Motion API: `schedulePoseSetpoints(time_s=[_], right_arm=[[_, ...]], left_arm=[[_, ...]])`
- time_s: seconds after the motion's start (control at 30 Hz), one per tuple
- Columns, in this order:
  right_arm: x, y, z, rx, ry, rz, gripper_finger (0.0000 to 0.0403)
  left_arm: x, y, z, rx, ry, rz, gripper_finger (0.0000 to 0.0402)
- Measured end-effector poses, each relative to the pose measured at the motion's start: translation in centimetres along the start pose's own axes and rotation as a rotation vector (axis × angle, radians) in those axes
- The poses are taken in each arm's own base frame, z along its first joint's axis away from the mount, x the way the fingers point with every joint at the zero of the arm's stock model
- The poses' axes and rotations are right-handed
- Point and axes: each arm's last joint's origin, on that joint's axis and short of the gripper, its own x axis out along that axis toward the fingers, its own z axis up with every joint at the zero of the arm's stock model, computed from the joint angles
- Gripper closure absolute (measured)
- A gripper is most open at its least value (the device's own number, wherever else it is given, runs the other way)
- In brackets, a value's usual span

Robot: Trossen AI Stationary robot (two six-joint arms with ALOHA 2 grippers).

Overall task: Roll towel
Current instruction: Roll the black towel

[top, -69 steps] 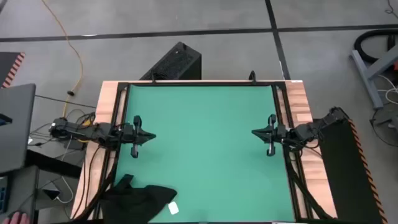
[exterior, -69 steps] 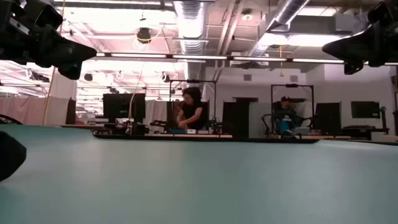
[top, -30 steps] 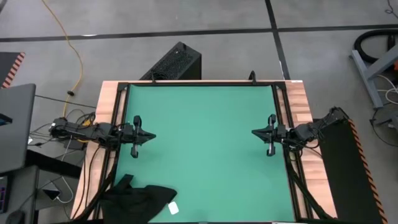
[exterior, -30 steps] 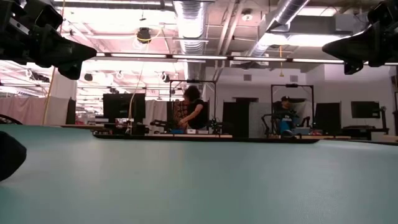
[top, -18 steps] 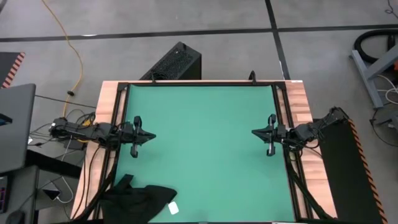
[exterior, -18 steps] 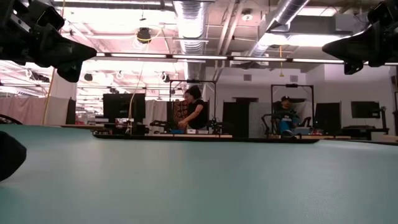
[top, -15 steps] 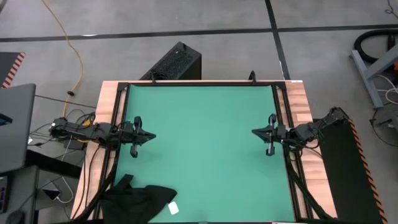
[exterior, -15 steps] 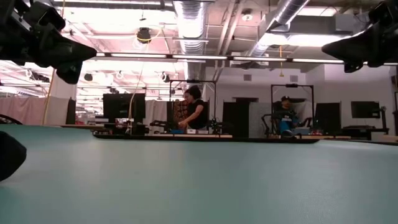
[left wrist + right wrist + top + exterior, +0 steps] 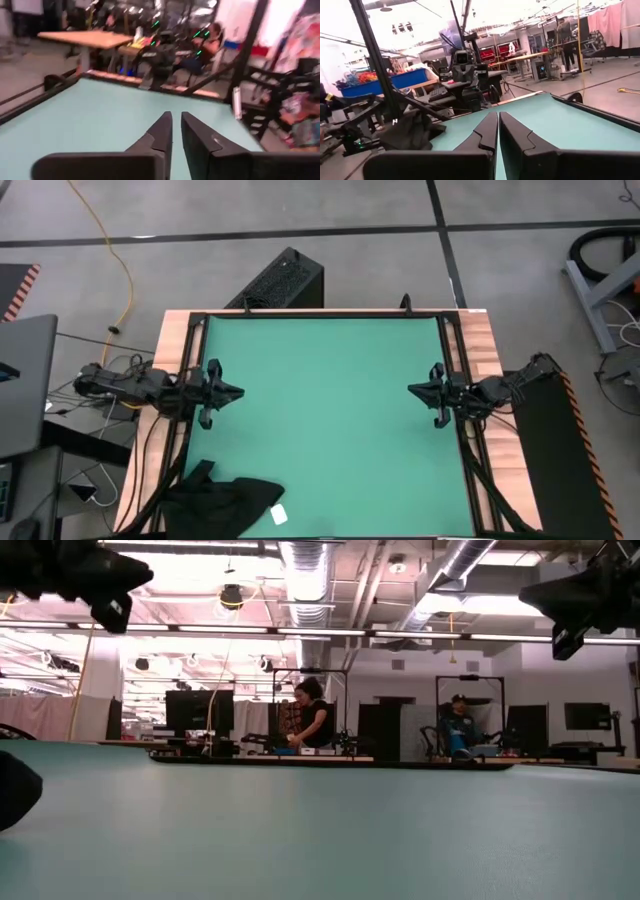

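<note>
Lying crumpled at lower left, towel (image 9: pixel 228 502) looks soft and light; pinch an edge, perhaps beside its tag (image 9: pixel 279 516). Left gripper (image 9: pixel 233 392) and right gripper (image 9: pixel 413 390) hover narrow, empty.

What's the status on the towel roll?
Left gripper and right gripper slightly open, high over the mat's sides. Towel crumpled at near-left corner, untouched. Nothing in the way.

I can read no words, brands, numbers or signs anywhere around me, not even on the small white tag (image 9: pixel 279 515) on the towel (image 9: pixel 222 498) at the near left of my table, which shows no lettering I can make out.
</note>
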Motion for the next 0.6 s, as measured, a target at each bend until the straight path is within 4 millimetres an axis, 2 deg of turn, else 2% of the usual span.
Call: schedulePoseSetpoints(time_s=[0.1,0.2,0.33,0.43,0.6], right_arm=[[0.0,0.0,0.0,-0.041,0.003,-0.001,0.0362],[0.0,0.0,-0.1,-0.102,0.009,-0.003,0.0362],[0.0,-0.1,-0.3,-0.125,0.03,-0.005,0.0354],[0.0,-0.1,-0.6,-0.144,0.056,-0.008,0.0343],[0.0,-0.2,-0.9,-0.159,0.079,-0.01,0.0325]], left_arm=[[1.0,-0.6,1.4,-0.001,0.185,0.042,0.0341],[2.5,-1.3,2.2,0.001,0.466,0.117,0.0321],[5.0,-2.2,2.6,-0.051,0.862,0.324,0.0299],[6.8,-2.9,2.4,-0.113,1.139,0.533,0.0295],[10.5,-5.2,0.8,-0.179,1.448,0.706,0.0294]])
